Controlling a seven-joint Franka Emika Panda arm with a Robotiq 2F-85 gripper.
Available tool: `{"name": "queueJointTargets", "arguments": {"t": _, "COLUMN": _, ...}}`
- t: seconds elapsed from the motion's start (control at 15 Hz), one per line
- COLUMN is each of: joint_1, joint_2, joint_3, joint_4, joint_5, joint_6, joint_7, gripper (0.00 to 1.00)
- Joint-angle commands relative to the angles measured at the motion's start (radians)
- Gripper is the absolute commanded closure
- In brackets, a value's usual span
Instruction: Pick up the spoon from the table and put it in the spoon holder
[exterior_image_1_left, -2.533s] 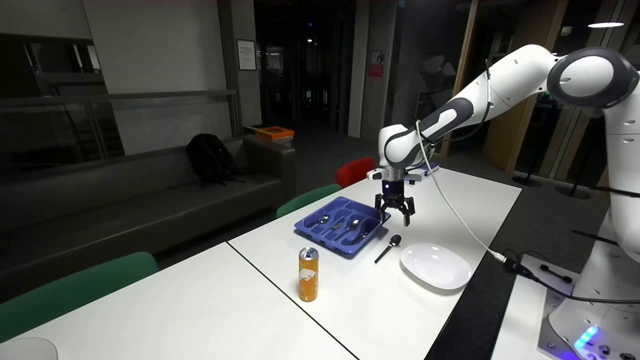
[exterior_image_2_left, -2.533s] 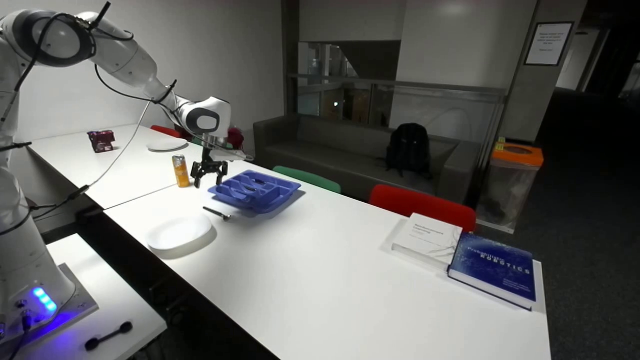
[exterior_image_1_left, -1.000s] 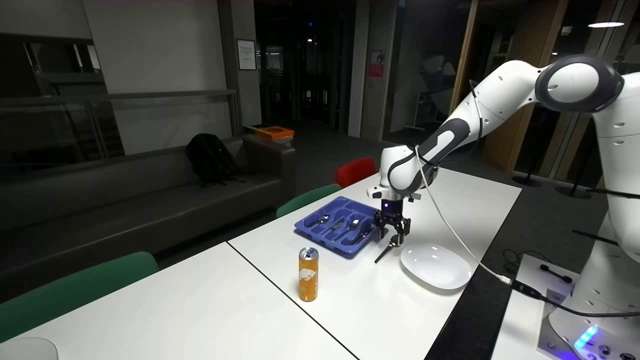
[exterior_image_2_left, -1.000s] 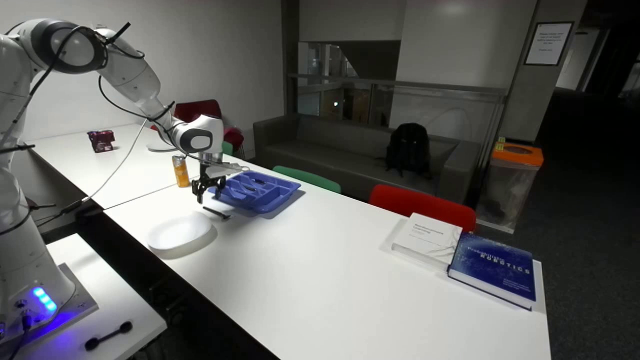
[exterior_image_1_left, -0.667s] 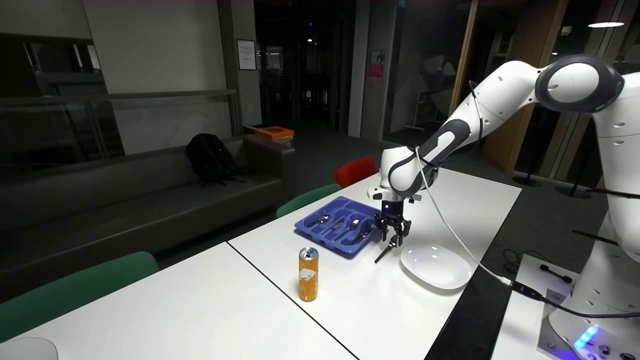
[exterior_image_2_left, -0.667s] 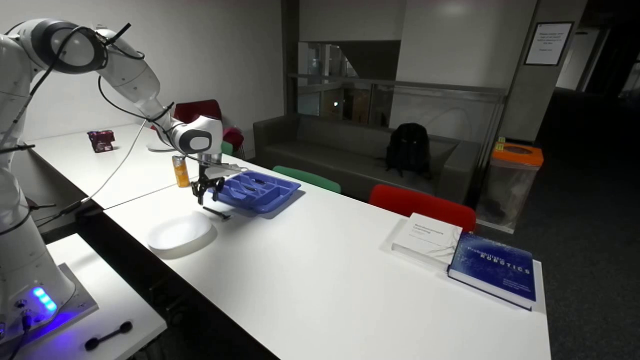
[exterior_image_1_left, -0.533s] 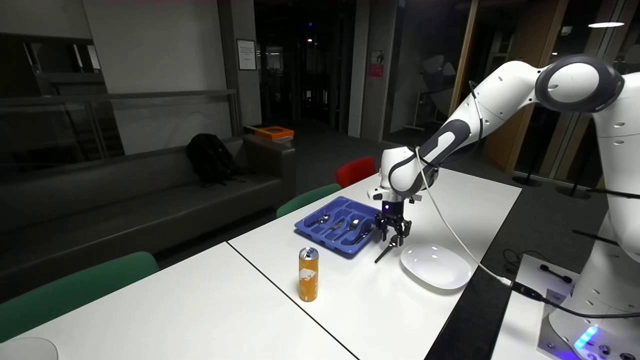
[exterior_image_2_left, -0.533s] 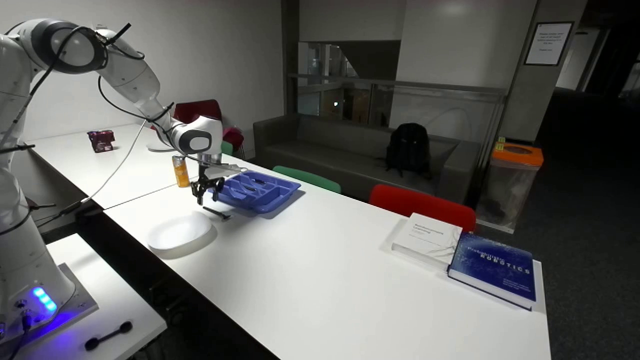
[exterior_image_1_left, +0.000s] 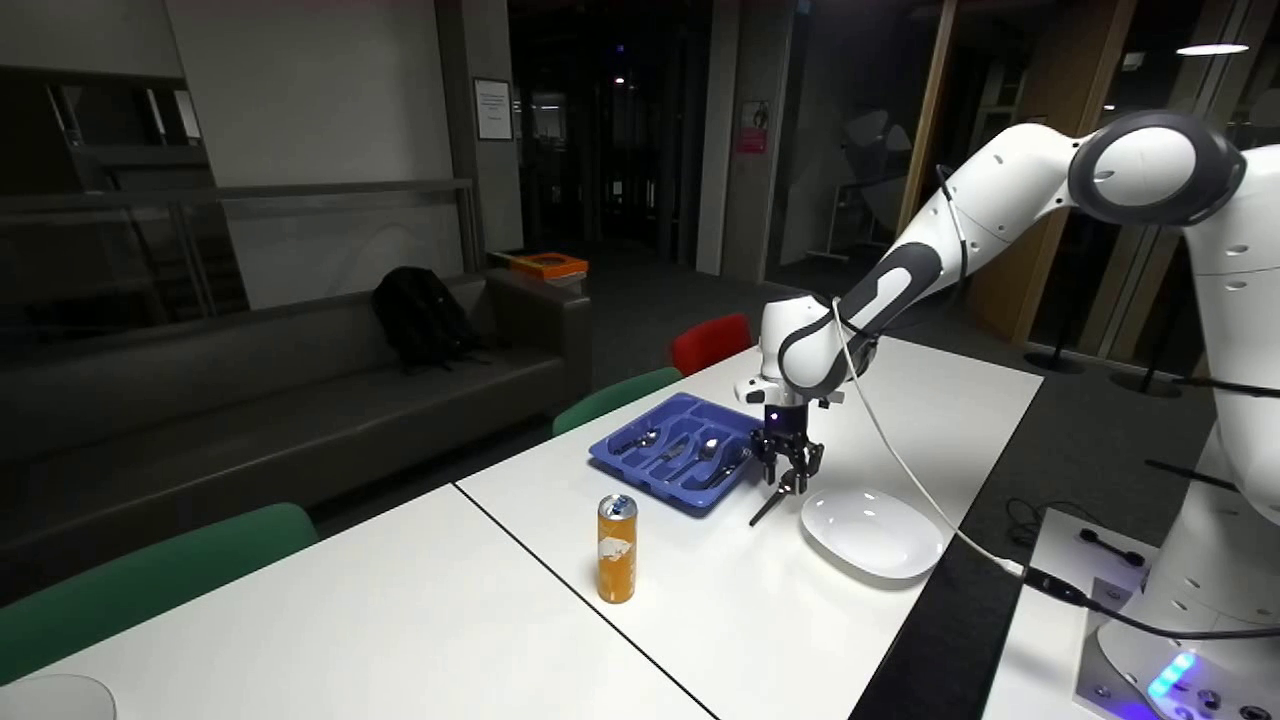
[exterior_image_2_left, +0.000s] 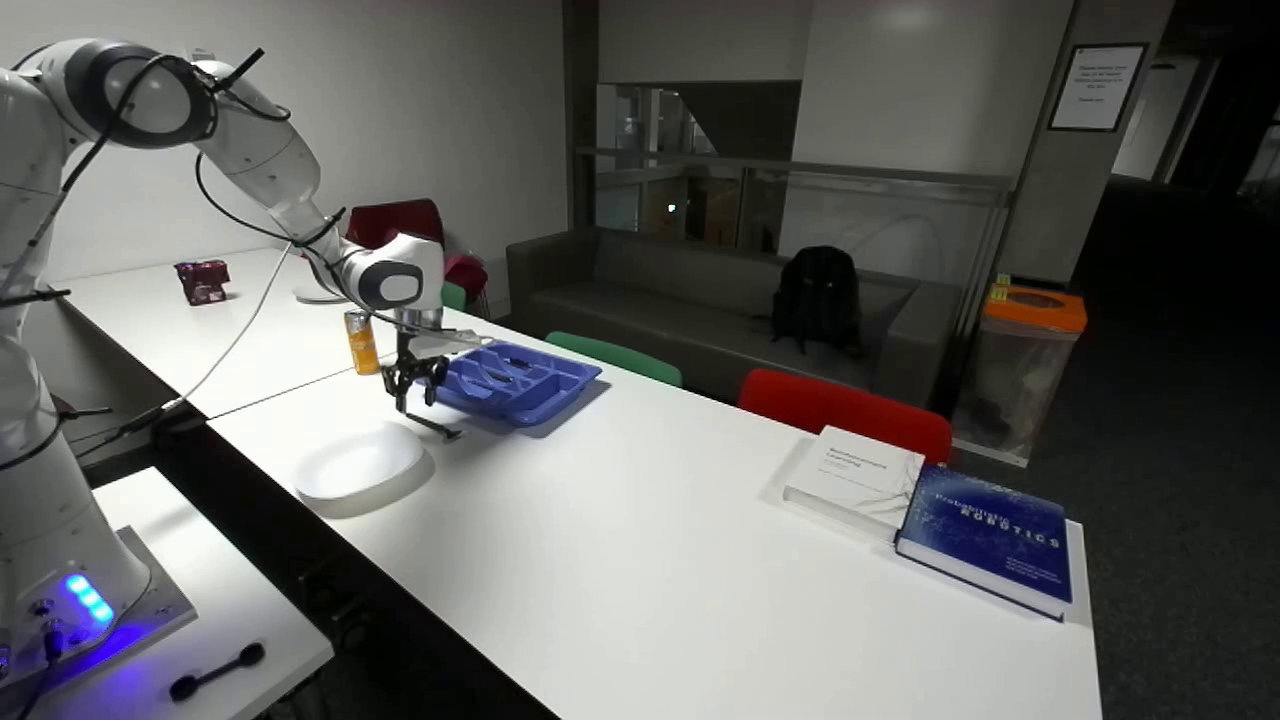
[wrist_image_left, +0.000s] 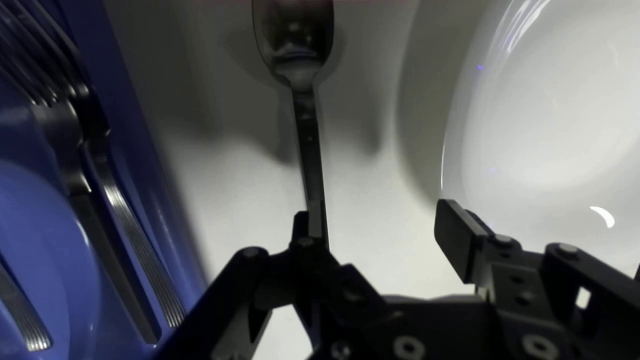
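Claw (wrist_image_left: 380, 227) has been lowered near spoon (wrist_image_left: 306, 127), jaws apart; nothing gripped, so the pick is judged pending.

1. Reads as polished metal at the bowl of the spoon (wrist_image_left: 306, 120), and as smooth plastic down the handle.
2. Looks like smooth moulded plastic, with a soft sheen, on the spoon holder (wrist_image_left: 150, 200).
3. Shines as metal on the cutlery (wrist_image_left: 60, 120) inside, finely ridged along one handle.
4. Gleams glossy and smooth across the plate (wrist_image_left: 545, 150).
5. Appears smooth and nearly matt on the table (exterior_image_2_left: 650, 560).
6. Looks mostly matt on the gripper (wrist_image_left: 380, 227), bright metal at the screw heads.
7. Shows shiny metal atop the can (exterior_image_1_left: 617, 550).
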Motion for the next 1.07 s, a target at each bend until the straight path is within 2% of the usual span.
{"name": "queueJointTargets", "arguments": {"t": 0.0, "joint_1": -0.016, "joint_2": 0.016, "joint_3": 0.015, "joint_4": 0.003, "joint_5": -0.039, "joint_6": 0.036, "joint_7": 0.038, "gripper": 0.38}}
{"name": "queueJointTargets", "arguments": {"t": 0.67, "joint_1": -0.011, "joint_2": 0.078, "joint_3": 0.015, "joint_4": 0.051, "joint_5": -0.098, "joint_6": 0.028, "joint_7": 0.087, "gripper": 0.43}}
{"name": "queueJointTargets", "arguments": {"t": 1.0, "joint_1": -0.01, "joint_2": 0.098, "joint_3": 0.016, "joint_4": 0.072, "joint_5": -0.119, "joint_6": 0.028, "joint_7": 0.107, "gripper": 0.4}}
